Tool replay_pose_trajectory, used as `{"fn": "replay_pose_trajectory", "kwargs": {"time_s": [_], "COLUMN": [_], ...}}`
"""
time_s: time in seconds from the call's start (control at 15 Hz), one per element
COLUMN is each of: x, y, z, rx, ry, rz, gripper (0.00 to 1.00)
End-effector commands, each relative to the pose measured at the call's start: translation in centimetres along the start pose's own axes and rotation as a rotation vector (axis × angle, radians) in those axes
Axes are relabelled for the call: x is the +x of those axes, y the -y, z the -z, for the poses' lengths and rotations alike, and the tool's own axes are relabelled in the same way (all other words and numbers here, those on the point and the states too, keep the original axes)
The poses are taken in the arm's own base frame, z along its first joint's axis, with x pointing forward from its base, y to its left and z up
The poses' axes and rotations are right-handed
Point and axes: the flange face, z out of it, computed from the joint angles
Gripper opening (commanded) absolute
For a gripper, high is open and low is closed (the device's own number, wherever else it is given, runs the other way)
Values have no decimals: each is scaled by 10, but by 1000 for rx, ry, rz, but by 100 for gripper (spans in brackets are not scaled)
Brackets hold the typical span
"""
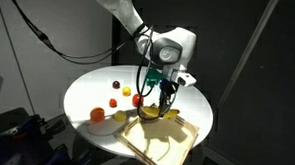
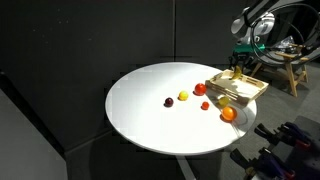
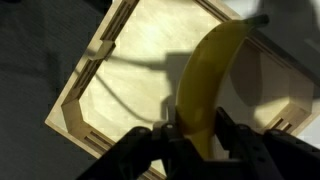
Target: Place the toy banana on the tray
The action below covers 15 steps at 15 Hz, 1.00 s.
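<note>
My gripper (image 1: 163,101) is shut on the toy banana (image 1: 152,113), a curved yellow fruit, and holds it over the inside of the light-wood tray (image 1: 175,144). In the wrist view the banana (image 3: 205,85) runs up from between the fingers (image 3: 198,138), above the tray's pale base (image 3: 130,80). In an exterior view the gripper (image 2: 238,68) hangs over the tray (image 2: 250,88) at the table's right edge; the banana is hard to make out there.
A round white table (image 1: 97,90) carries small fruits: an orange ball (image 1: 96,114), a red fruit (image 1: 137,99), a small yellow one (image 1: 114,85) and a dark one (image 1: 125,91). They also show in an exterior view (image 2: 183,96). The tray overhangs the table edge.
</note>
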Motion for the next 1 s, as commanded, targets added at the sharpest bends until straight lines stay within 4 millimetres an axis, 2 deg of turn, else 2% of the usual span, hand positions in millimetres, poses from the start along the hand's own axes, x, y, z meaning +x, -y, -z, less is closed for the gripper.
{"fn": "replay_pose_trajectory", "kwargs": {"time_s": [0.0,0.47,0.53,0.6,0.73,0.93], "x": [10,11,12,12,13,13], "y": [-5,-6,-6,-6,-6,-6], "z": [-3,-7,-7,-7,-7,-6], "rx": [7,2,2,2,1,1], "ry": [-1,2,1,2,0,-3], "rz": [6,5,4,3,3,2], "gripper": [15,15,43,66,71,93]}}
